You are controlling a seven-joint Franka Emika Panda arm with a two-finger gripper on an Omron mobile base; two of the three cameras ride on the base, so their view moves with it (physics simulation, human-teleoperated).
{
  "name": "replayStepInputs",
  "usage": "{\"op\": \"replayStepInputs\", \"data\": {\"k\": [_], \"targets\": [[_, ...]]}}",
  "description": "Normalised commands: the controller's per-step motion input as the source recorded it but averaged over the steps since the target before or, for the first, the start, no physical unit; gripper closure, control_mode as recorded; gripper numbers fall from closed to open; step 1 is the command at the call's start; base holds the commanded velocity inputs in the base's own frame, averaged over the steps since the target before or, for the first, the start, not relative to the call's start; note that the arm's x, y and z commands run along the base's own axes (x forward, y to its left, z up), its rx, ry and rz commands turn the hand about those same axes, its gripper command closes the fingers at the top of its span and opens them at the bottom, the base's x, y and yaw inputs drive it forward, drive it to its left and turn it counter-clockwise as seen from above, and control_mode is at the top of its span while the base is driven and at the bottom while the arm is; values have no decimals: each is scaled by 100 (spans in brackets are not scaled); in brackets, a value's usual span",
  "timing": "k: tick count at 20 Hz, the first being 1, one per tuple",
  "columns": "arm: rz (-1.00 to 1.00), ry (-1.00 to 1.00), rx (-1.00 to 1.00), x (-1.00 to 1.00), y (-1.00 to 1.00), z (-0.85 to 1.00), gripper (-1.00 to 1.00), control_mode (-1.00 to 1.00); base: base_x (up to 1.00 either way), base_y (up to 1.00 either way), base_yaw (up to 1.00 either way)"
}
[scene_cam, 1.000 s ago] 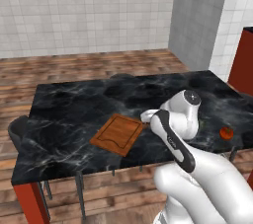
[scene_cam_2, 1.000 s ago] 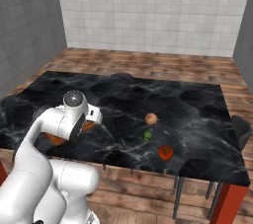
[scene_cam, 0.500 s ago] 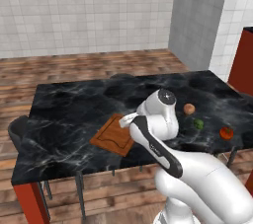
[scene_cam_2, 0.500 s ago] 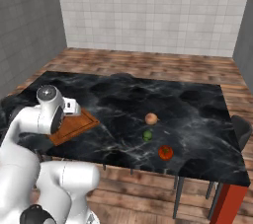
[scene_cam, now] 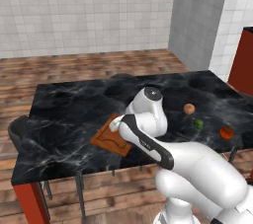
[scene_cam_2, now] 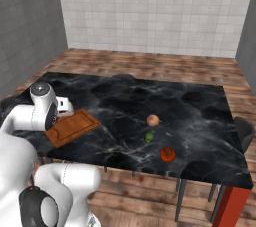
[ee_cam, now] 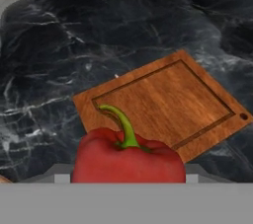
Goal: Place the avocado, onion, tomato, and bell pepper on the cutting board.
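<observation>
Over the last second the arm has swung from the right part of the counter toward its left end, so its wrist now hangs at the cutting board [scene_cam: 112,140] near the counter's front edge instead of beside the loose produce. That sweep has uncovered the onion [scene_cam: 189,109] and the avocado [scene_cam: 198,124], which the arm hid a second ago in the left base view. The end effector [ee_cam: 127,176] carries the red bell pepper [ee_cam: 129,159] above the board's near corner.

Red bell pepper [ee_cam: 129,158] above board [ee_cam: 163,100]; onion [scene_cam_2: 153,120], avocado [scene_cam_2: 149,137], tomato [scene_cam_2: 167,154] on table.
</observation>
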Motion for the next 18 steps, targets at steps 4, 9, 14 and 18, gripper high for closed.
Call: {"op": "replayStepInputs", "data": {"k": [4,9,14,18], "targets": [[0,11,-5,10,15,-17,100,-100,0,0,0],[0,5,-2,9,19,-13,100,-100,0,0,0],[2,0,0,11,30,-7,100,-100,0,0,0],[1,0,0,21,28,-14,100,-100,0,0,0]]}}
